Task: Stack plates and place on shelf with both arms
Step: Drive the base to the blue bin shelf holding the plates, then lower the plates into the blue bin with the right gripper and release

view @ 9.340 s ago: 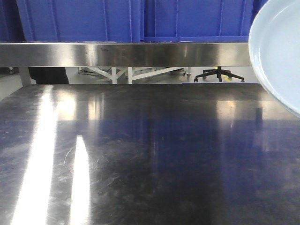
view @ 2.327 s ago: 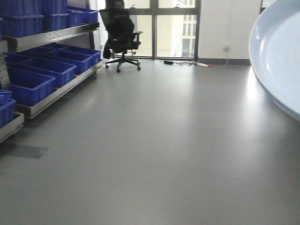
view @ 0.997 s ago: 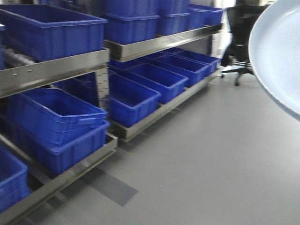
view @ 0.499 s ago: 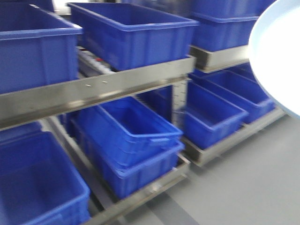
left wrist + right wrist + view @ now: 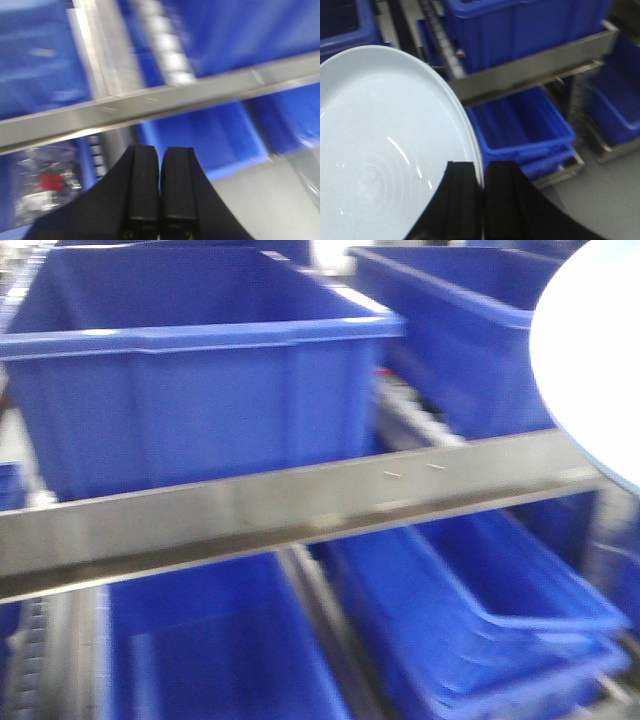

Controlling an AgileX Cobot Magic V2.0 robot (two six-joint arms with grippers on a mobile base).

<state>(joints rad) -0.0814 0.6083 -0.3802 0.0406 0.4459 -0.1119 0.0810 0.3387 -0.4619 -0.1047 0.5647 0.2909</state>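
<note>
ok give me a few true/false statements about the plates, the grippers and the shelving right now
1. The right gripper is clamped on the rim of the plates. True.
2. The left gripper holds a plate. False: its fingers are shut together with nothing between them.
3. The plates already rest on the metal shelf rail. False: they are in the air, held at the right edge of the front view, in front of the shelving.
4. Blue bins sit on the shelving. True.
5. The bin on the upper shelf is red. False: it is blue.
</note>
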